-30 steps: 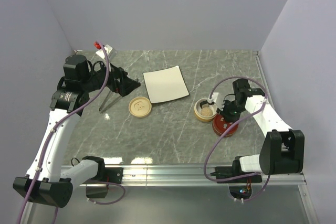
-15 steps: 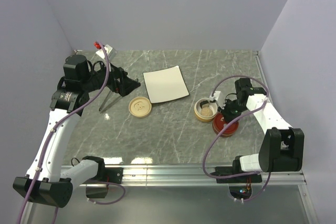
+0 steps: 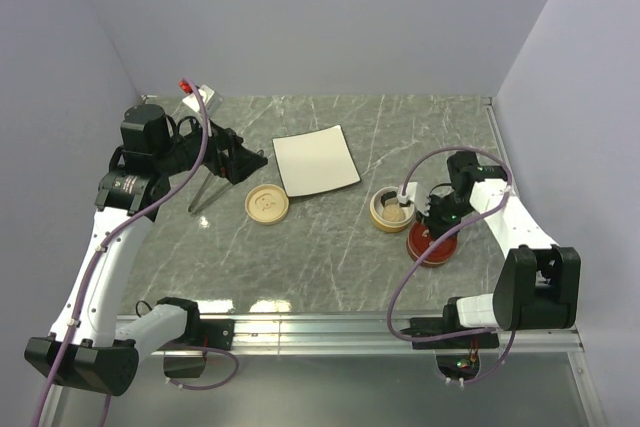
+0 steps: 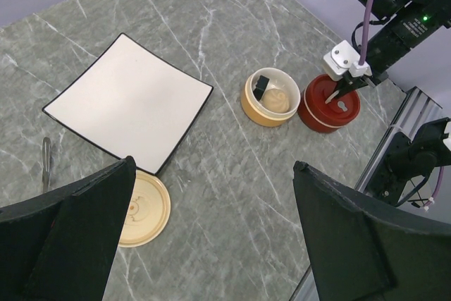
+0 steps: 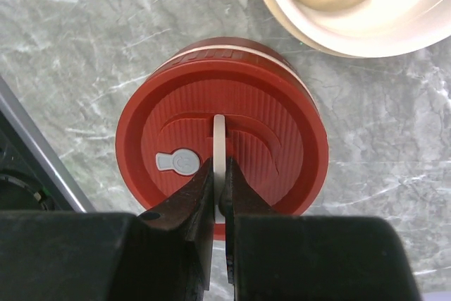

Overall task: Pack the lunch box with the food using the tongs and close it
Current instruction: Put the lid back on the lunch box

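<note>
The lunch box stands in two parts on the right: a cream bowl (image 3: 390, 210) and a red round container (image 3: 431, 243) with a red lid (image 5: 282, 139). My right gripper (image 5: 218, 174) is shut on the lid's thin white handle (image 5: 219, 139), directly above the container (image 4: 328, 103). Food lies in the bowl (image 4: 270, 96): a beige ball (image 4: 279, 101) and a dark-wrapped roll (image 4: 261, 83). The silver tongs (image 3: 204, 190) lie on the table at the left, under my left gripper (image 3: 250, 162). That gripper (image 4: 215, 167) hangs high, open and empty.
A bare white square plate (image 3: 315, 160) sits at the middle rear. A loose cream round lid (image 3: 267, 203) lies in front of its left corner. The metal rail (image 3: 330, 325) runs along the near edge; walls close in the sides.
My right wrist has shifted a little over the red lid, still gripping its handle. The left arm and the tongs have not moved.
</note>
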{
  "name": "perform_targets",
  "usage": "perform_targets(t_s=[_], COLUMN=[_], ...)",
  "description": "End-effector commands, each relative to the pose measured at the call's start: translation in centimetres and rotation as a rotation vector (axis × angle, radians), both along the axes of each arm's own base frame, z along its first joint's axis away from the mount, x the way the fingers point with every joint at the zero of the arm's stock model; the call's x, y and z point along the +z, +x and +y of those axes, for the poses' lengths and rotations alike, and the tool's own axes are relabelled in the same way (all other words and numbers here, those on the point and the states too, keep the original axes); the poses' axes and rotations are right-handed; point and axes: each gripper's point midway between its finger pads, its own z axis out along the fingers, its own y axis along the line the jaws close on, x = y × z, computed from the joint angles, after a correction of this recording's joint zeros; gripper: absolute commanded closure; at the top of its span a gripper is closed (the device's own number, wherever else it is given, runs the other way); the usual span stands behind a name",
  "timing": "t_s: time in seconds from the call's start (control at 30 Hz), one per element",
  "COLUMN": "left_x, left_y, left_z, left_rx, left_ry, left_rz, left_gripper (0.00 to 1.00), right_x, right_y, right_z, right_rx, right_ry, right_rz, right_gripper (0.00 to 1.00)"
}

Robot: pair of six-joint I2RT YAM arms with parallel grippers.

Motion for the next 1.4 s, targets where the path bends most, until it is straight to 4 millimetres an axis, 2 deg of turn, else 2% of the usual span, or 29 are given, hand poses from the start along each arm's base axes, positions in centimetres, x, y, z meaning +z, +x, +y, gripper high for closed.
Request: perform_targets(t_s=[0.0,0.23,0.53,0.83,1.0,1.13,1.37], left_x=[1.4,1.0,0.9,0.7,0.5,0.4,0.4], left_y=[-0.6,-0.6,-0.6,-0.6,-0.6,-0.7,-0.6], left_z=[0.0,0.1,0.1,0.1,0.0,0.1,0.0], left_rx=[-0.018,-0.017,-0.019,-0.018,-0.02,-0.02,-0.023], left_ry=[0.002,0.01,0.009,0.009,0.01,0.012,0.011], left_rz=[-0.068,-0.063,-0.058,-0.052,-0.049,-0.048,-0.047], left_gripper=[0.01,0.01,0.01,0.01,0.01,0.01,0.01], right_x=[2.3,3.3,0.7,0.4,1.1,1.6,0.7], right_y=[1.0,1.2,-0.4,-0.1,0.2,0.3,-0.4], right_z=[0.1,0.7,-0.5,-0.2,0.4,0.0,-0.4], right_rx=[0.058,0.066,0.12,0.167,0.195,0.171,0.2], right_ry=[0.008,0.044,-0.024,-0.012,0.02,0.036,0.03], right_rz=[-0.066,-0.071,-0.053,-0.093,-0.133,-0.14,-0.106], right_gripper=[1.0,1.0,1.0,1.0,1.0,1.0,1.0])
